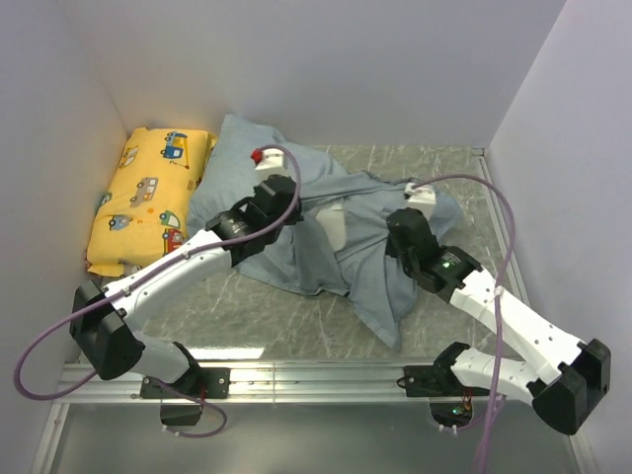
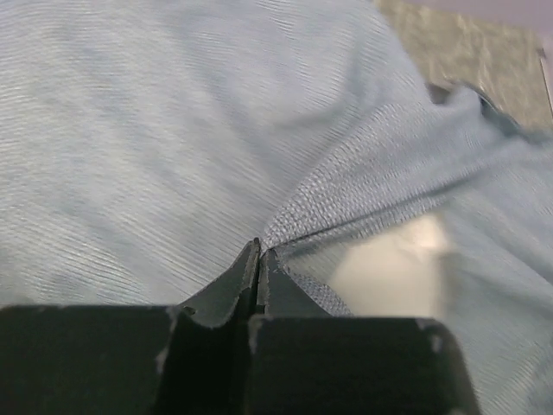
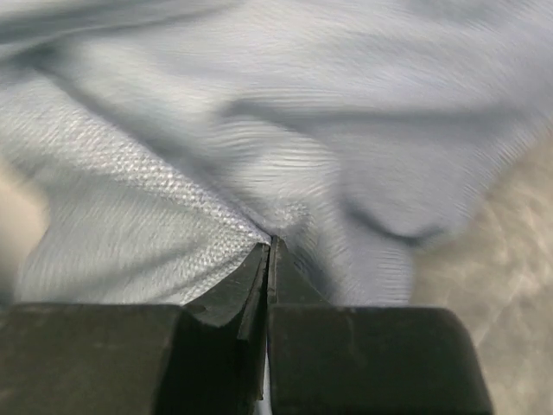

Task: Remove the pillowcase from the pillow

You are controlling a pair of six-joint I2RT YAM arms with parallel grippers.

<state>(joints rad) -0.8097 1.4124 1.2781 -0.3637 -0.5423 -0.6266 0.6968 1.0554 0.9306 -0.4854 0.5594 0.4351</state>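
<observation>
top: pillowcase (image 1: 296, 265) crumpled mid-tabletop (image 1: 276, 318), pillow (image 1: 337, 229) peeking out at centre, cushion (image 1: 148, 197) at 9 o'clock | left wrist: left fingers (image 2: 233, 290) pinched tight on a pillowcase fold, pillow at 3 o'clock | right wrist: right fingers (image 3: 238, 294) pinched tight on pillowcase | handling: likely soft, light, slack; best gripped near the opening's hem
</observation>
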